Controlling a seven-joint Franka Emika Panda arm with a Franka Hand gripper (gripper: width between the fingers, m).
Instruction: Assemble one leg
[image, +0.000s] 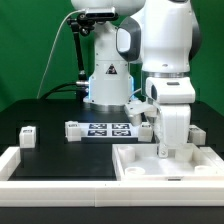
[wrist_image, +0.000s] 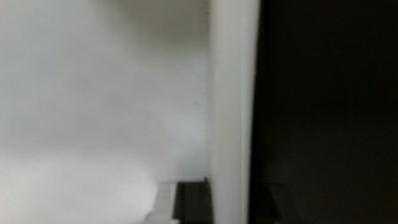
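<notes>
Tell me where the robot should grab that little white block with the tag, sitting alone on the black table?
Probably from straight above, pinching two opposite side faces of the leg. It sits low and blocky on the black table, well apart from the marker board, so its sides look free and a downward approach should meet nothing.

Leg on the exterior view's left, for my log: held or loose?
Loose: the leg sits alone on the black table, far from the pincer.
</notes>
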